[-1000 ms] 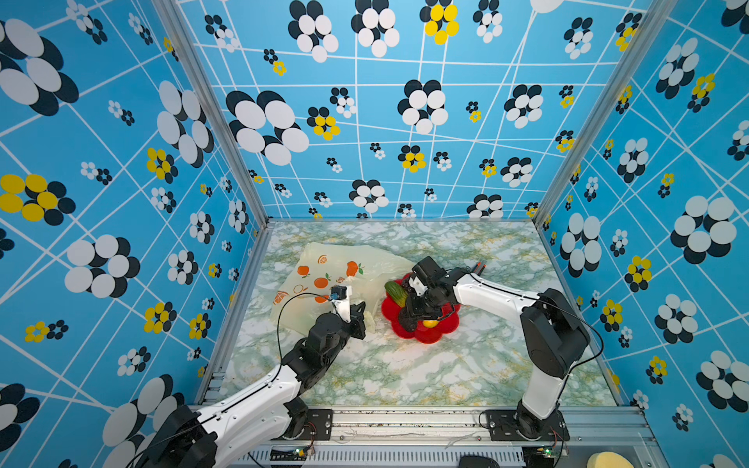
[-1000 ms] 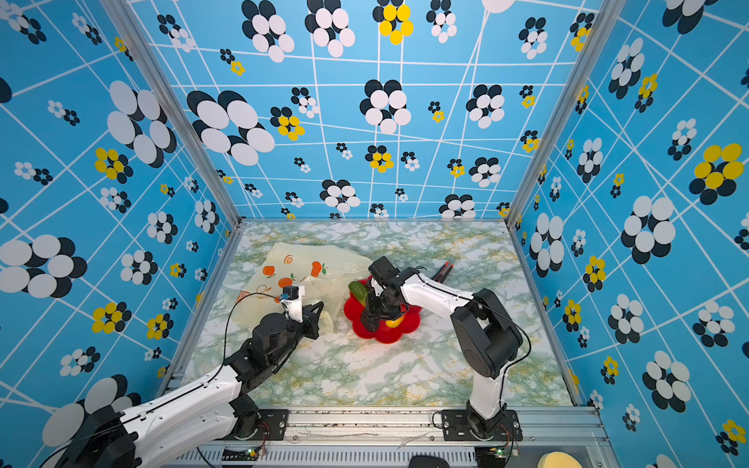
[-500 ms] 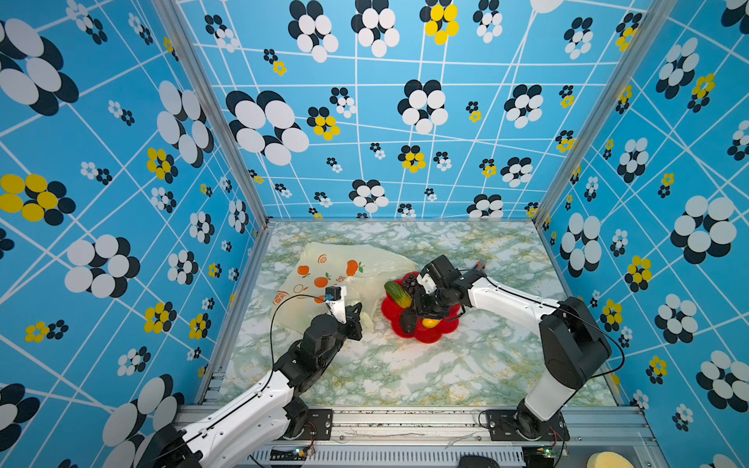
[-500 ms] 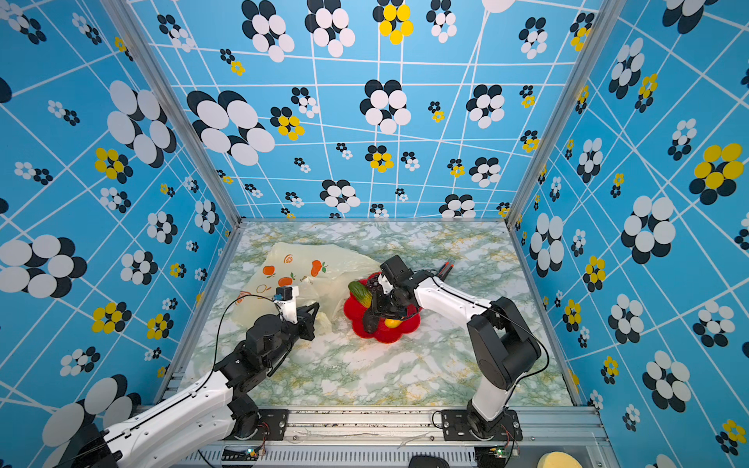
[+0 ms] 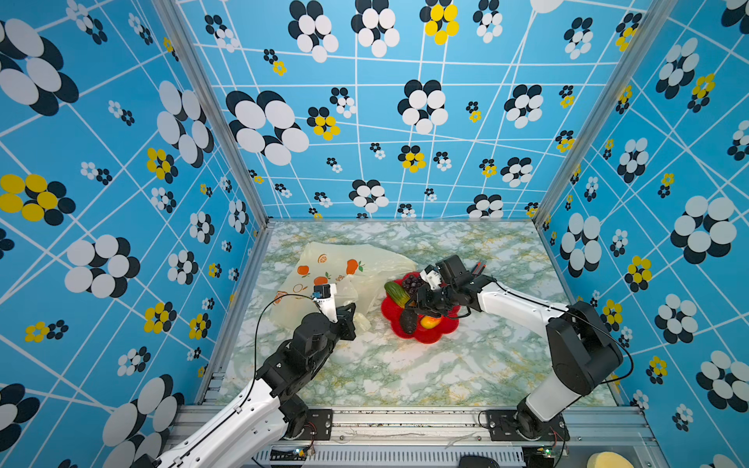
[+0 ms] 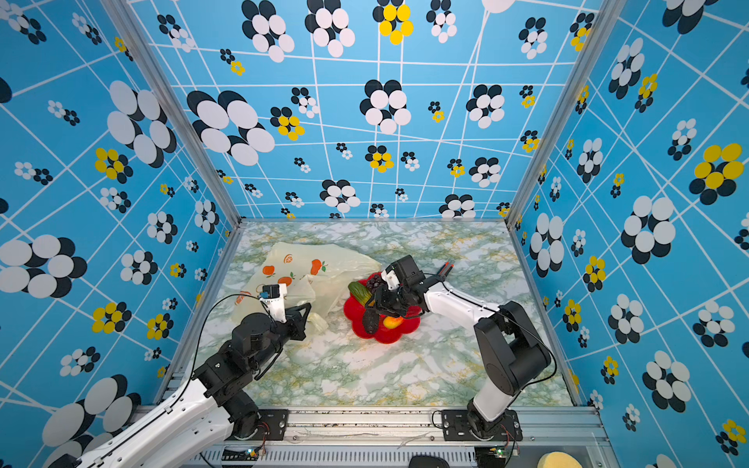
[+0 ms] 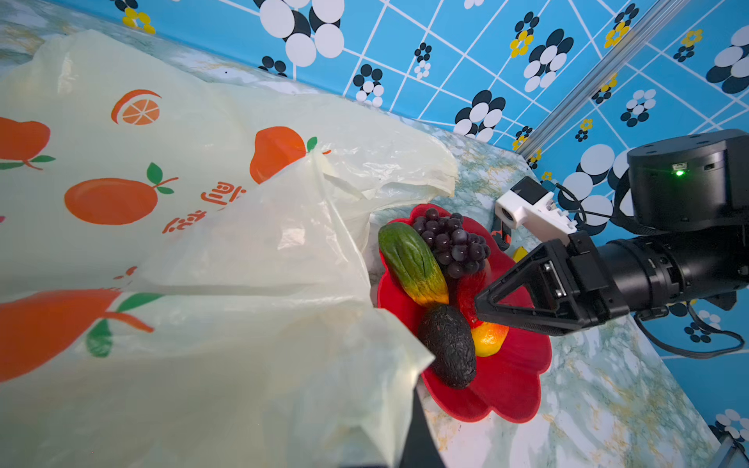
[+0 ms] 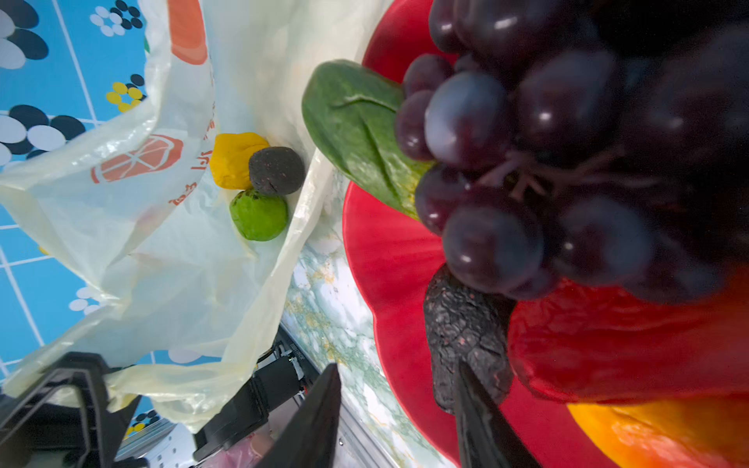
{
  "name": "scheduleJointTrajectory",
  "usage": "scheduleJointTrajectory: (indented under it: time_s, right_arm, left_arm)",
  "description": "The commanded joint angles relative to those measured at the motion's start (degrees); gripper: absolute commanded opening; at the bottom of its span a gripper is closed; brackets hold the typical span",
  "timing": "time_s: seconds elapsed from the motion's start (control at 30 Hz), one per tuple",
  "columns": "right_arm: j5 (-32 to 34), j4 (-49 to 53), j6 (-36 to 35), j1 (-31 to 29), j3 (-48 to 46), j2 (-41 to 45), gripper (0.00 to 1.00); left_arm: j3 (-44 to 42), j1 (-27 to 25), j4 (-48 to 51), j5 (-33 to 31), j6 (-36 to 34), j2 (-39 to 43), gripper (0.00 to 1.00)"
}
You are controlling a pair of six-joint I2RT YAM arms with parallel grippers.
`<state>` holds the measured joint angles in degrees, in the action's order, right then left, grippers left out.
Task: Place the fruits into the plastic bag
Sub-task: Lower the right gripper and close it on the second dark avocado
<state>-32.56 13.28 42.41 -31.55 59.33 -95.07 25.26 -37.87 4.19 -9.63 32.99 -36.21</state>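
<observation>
Since the picture a second back, your right gripper (image 5: 414, 308) has risen a little over the red plate (image 5: 441, 332), and its elbow has swung outward. The left gripper (image 5: 351, 318) has barely shifted.

Findings: the right jaws stand partly open with nothing between them. Their tips are just beside the dark oval piece (image 7: 448, 346) and over the red-orange piece (image 7: 488, 336). The left jaws are closed on the lip of the plastic bag (image 7: 202, 243), holding its mouth lifted. A yellow fruit (image 8: 237, 160), a dark round fruit (image 8: 275, 170) and a green fruit (image 8: 259, 214) already lie inside. The grape bunch (image 7: 454, 243) and the long green piece (image 7: 409, 263) remain on the plate with the other two.

Recommendation: commit to one piece. Straddle the dark oval piece across its narrow width and close fully before you lift. It leans on the red-orange piece, which may roll.

Clearances: the bag's lip hangs just beside the plate's rim, so the carry is short. Rise clear of that rim and of the drooping film. Keep the left grip high, since a sagging mouth would block entry. Open marble table (image 5: 405, 372) lies on the near side of the plate. The bag side is crowded by the left arm and the side wall.
</observation>
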Motion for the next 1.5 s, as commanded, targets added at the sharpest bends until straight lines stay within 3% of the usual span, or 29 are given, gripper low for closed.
scheduleJointTrajectory:
  time_s: [0.0,0.5,0.57,0.73,0.83,1.07,1.47]
  right_arm:
    - [-3.4,-4.8,2.8,1.3,-1.7,1.7,0.47]
    - [-6.9,-7.7,4.8,3.7,-2.0,2.4,0.47]
    - [-6.7,-4.6,2.9,3.7,-1.0,2.2,0.48]
    - [4.0,15.9,-9.8,2.4,5.5,1.7,0.58]
    - [9.4,21.9,-13.7,0.4,7.4,1.3,0.68]
    - [16.2,26.7,-16.3,-2.9,9.8,-0.6,0.79]
    - [19.0,29.9,-17.6,-5.4,13.9,-5.8,0.87]
  left_arm:
    - [2.6,0.4,4.6,1.6,1.4,0.0,0.0]
    - [7.1,1.4,8.2,6.1,3.0,-6.1,0.0]
    - [7.1,1.7,8.2,6.5,3.3,-6.0,0.0]
    - [6.6,2.1,7.9,6.7,3.7,-5.5,0.0]
    - [6.1,2.4,7.2,7.1,4.2,-5.5,0.0]
    - [6.0,2.5,5.7,8.0,4.8,-7.1,0.0]
    - [5.1,3.0,4.9,8.4,4.6,-7.0,0.0]
